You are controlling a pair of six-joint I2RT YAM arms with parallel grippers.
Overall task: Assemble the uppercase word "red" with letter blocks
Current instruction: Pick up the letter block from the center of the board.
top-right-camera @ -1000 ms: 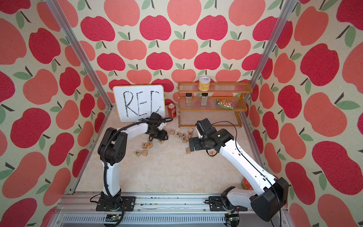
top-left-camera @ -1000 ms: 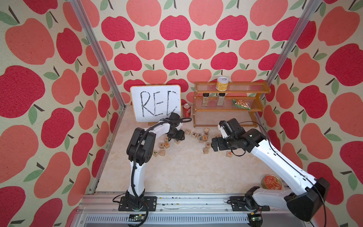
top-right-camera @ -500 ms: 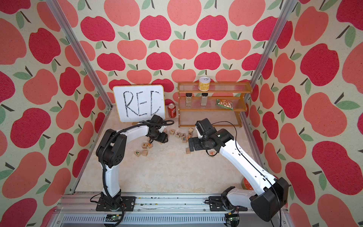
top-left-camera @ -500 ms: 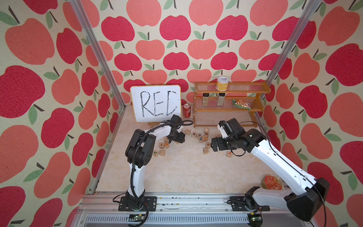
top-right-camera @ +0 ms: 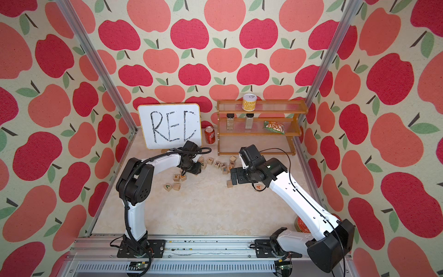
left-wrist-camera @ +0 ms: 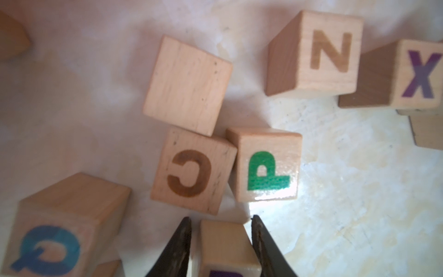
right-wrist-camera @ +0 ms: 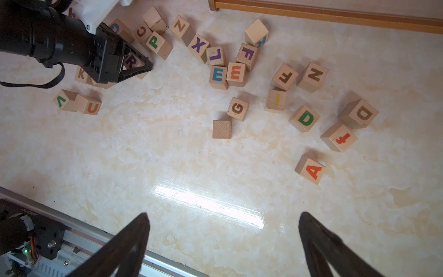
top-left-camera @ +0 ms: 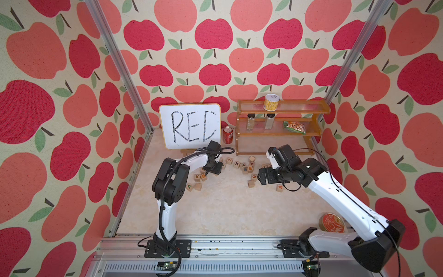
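Now that the left gripper (left-wrist-camera: 221,217) has pinched in, its jaws sit against both sides of the R block (left-wrist-camera: 226,247), purple letter up. It looks clamped, though a thin pale sliver on one side in the left wrist view can't be resolved. The arm barely shifts from a second ago; only the jaws change, wider then, drawn in now. The R block is down among the strays near the board (top-left-camera: 189,126), just beside C (left-wrist-camera: 191,171) and P (left-wrist-camera: 266,165). No lift has begun as far as I can tell.

Right gripper (right-wrist-camera: 223,214) is unchanged: jaws wide apart, empty, hovering over bare table (right-wrist-camera: 191,167).

Blue E (right-wrist-camera: 217,76) touches an orange E (right-wrist-camera: 236,73) mid-pile. Green D (right-wrist-camera: 305,118) lies apart from both, near a brown D (right-wrist-camera: 360,114).

Meaning: first letter grasped, nothing placed, word not started. The next move is likely to lift R clear and set it on open table. The risk is nudging C or P on the way up.
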